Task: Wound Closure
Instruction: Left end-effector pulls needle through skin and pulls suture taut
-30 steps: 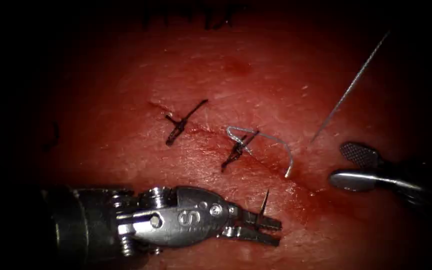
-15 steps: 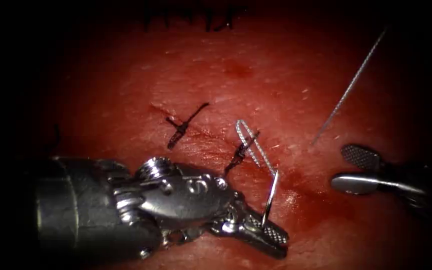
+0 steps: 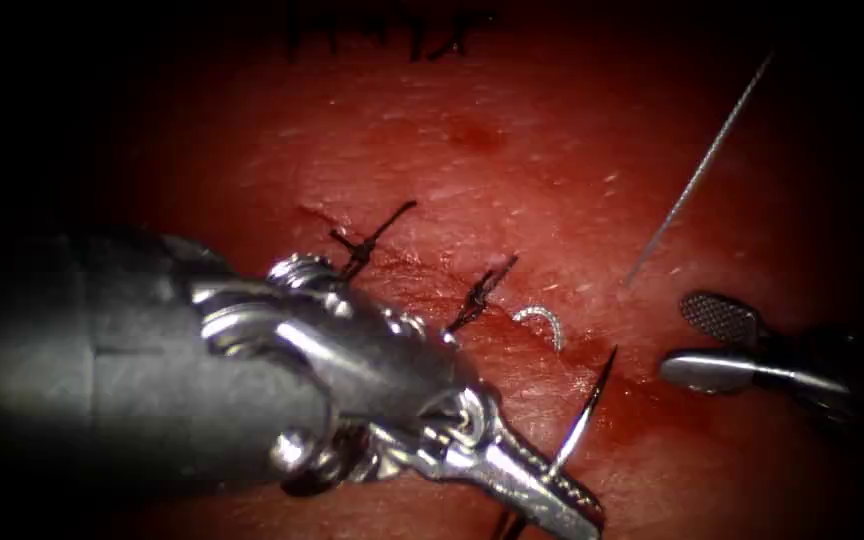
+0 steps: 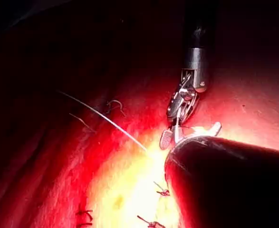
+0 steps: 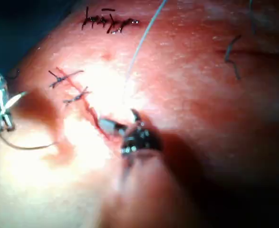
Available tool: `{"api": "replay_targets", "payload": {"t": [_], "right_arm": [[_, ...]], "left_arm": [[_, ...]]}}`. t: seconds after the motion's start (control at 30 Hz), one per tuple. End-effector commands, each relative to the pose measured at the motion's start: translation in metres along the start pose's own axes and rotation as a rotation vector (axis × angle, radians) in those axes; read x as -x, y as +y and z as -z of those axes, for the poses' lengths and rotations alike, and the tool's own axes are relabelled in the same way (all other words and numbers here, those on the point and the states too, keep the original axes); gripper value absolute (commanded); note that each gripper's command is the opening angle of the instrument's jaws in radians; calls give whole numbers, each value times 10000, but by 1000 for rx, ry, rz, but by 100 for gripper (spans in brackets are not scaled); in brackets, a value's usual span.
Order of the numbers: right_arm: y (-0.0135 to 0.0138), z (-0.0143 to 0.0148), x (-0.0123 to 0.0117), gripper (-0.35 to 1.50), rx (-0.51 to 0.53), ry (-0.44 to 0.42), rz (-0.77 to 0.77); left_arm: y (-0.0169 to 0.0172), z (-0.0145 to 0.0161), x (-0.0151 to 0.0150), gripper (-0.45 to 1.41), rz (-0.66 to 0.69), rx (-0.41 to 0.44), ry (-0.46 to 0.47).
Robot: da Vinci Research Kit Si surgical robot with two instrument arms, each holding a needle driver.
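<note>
- Presently, the left hand was pressed together on the curved needle, gripping it partway along its curve. The point rose clear above the jaws.
- The needle was free of the tissue and was held over the near end of the cut. A second before, its point alone stood out of the surface there, so the step in hand was judged to be drawing the needle out and the thread after it.
- A small pale loop of thread lay on the tissue just beside the second of two tied stitches. It was far shorter than half a second before. A long strand ran off to the right of the cut.
- The right hand stood spread and pinched nothing, well apart from the needle on the right side.
- Recommendation: the pull should follow the needle's curve and keep an even tension, so the thread does not saw the cut's edge.
- Recommendation: the loop should be watched for snagging on the tied stitch.
- A reddish tint lay along the cut.
</note>
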Motion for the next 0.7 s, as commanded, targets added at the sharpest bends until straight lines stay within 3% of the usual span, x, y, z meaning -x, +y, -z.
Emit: {"api": "replay_targets", "payload": {"t": [0.03, 0.33, 0.5, 0.57, 0.7], "right_arm": [[-1, -7, 7, 91, -3, -2, -8], [-4, -6, 9, 86, -15, -8, -37], [-7, -5, 11, 81, -29, -14, -35], [-10, -4, 13, 81, -36, -27, -34], [-19, -2, 15, 84, -35, -86, 17]], "left_arm": [[0, -3, -5, -45, 7, 11, 2], [44, 9, -6, -45, 11, 73, 14], [63, 17, -11, -45, -203, 41, 70], [64, 23, -14, -45, -359, -23, 127], [62, 36, -12, -45, -514, -121, 186]]}}
